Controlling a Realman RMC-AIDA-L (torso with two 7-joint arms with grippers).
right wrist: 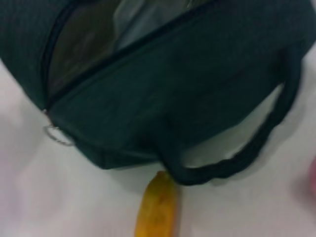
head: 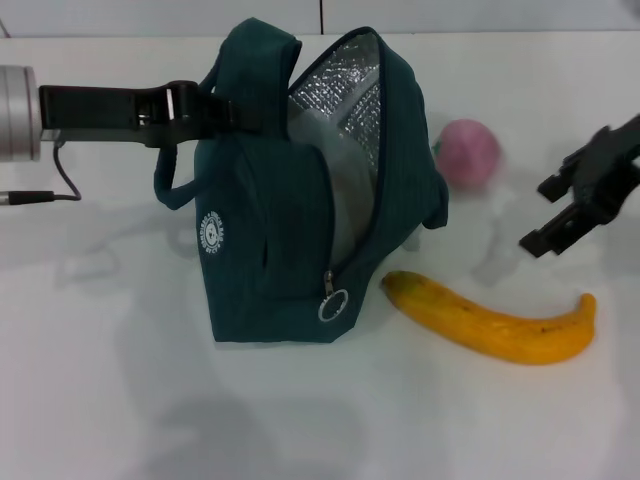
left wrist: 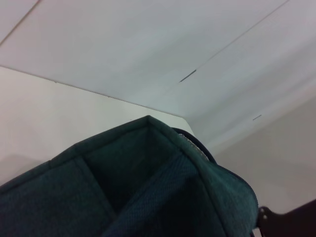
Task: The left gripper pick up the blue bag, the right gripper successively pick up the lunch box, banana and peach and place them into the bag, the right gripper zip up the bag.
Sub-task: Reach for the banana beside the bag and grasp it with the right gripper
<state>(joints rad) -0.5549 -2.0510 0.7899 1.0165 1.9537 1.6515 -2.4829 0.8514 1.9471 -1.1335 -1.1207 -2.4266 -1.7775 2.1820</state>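
White tabletop (head: pixel 300 420) fills the head view; pale wall panels w/ thin seams are seen behind it in the left wrist view.

Blue bag (head: pixel 270 240) is stood upright at centre, zip open, flap raised, silver foil lining (head: pixel 350 90) exposed. Round white logo (head: pixel 211 234) is seen on the front face, ring zipper pull (head: pixel 333 306) hanging at the low front corner. One loop handle (head: pixel 172 190) droops on the bag's left side.

Left gripper (head: pixel 205 112) is reached in horizontally from the left edge, silver wrist at frame border, fingers clamped on the bag's upper handle/top edge. In the left wrist view dark teal fabric (left wrist: pixel 148 187) is seen close up.

Right gripper (head: pixel 590 195) is held above the table at the right edge, well apart from the bag, fingers apart, nothing between them.

Banana (head: pixel 495 322) is laid flat on the table just beside the bag's front-right corner, near end close to the zip ring, curve running out toward the right. Its tip (right wrist: pixel 157 207) is seen in the right wrist view near a bag handle (right wrist: pixel 237 163).

Peach (head: pixel 468 153), pink, is set on the table behind the banana, just right of the bag.

Lunch box: a pale shape is seen inside the bag mouth; cannot be told whether it is the box.
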